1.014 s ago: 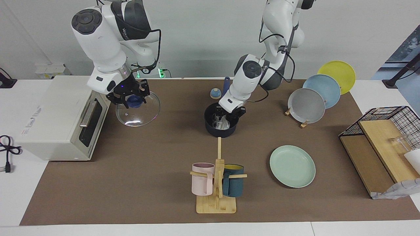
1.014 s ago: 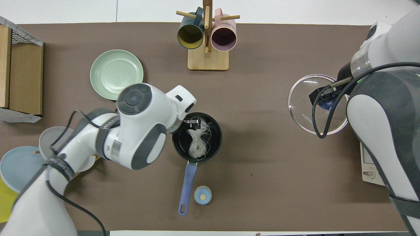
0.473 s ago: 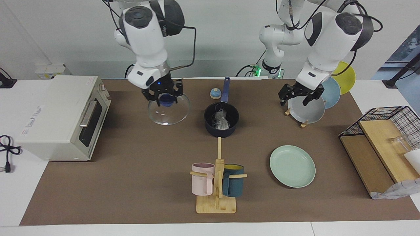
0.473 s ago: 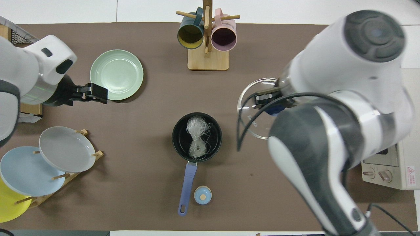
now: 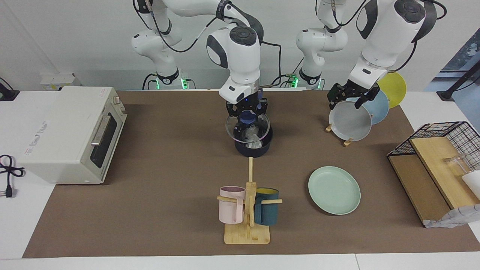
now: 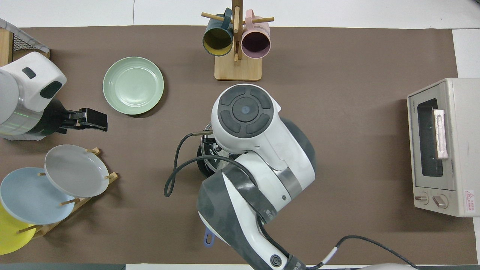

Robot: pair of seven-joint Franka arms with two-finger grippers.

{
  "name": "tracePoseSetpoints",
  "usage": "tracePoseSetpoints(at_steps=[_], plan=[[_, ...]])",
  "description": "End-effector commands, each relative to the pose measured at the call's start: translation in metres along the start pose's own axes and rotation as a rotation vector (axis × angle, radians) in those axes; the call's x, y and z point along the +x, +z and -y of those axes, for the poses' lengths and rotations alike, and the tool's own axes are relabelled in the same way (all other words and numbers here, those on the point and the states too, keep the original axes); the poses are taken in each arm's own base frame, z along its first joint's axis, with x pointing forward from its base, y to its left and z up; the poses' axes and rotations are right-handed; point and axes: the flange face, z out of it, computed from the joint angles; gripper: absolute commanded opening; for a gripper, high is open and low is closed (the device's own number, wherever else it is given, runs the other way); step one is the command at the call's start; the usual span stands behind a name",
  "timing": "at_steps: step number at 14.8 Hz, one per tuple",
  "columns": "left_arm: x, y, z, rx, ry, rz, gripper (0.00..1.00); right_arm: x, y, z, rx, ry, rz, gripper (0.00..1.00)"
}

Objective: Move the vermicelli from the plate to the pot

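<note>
Brown-matted table (image 5: pixel 150 210), white wall at the robots' end.

- Right end effector (image 5: pixel 247 112): directly over the pot (image 5: pixel 253 148), clamped on the blue knob of a glass lid (image 5: pixel 247 129); the lid hangs just above the pot's rim, slightly tilted.
- Vermicelli (image 5: pixel 252 135): below this end effector, inside the pot, visible through the glass.
- Plate (image 5: pixel 334 190): mint-green, bare, well apart from both end effectors.
- Left end effector (image 5: pixel 350 96): waiting high above the table between the plate (image 5: pixel 350 120) rack and the mint-green plate; fingers apart, nothing held.
- Mug stand (image 5: pixel 247 210): pink and dark teal mugs.
- Toaster oven (image 5: pixel 71 133): at the right arm's end.

Step in hand, by judgement: transfer looks done; covering the pot. Next move calls for lowering the lid level and centred onto the rim, then releasing the knob.
</note>
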Motion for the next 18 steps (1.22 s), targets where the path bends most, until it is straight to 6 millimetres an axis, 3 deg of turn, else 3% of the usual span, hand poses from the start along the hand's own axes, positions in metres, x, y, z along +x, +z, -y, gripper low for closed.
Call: tracePoseSetpoints(at_steps=[1,5,7,11,18], plan=[[-0.005,-0.016,0.000,0.053,0.022,0.046,1.00,-0.003,0.018,0.003,-0.012,0.002,0.003,0.00],[-0.008,-0.026,0.003,0.049,0.016,0.075,1.00,-0.012,0.041,0.005,-0.005,0.039,0.013,0.00],[-0.007,-0.026,0.015,0.042,-0.016,0.079,1.00,-0.017,0.051,0.014,-0.015,0.032,0.022,0.00],[-0.005,-0.026,0.019,0.023,-0.034,0.075,1.00,-0.023,0.063,0.027,-0.014,0.036,0.014,0.00],[-0.004,-0.026,0.019,0.024,-0.046,0.066,1.00,-0.026,0.071,0.024,-0.032,0.033,0.023,0.00]])
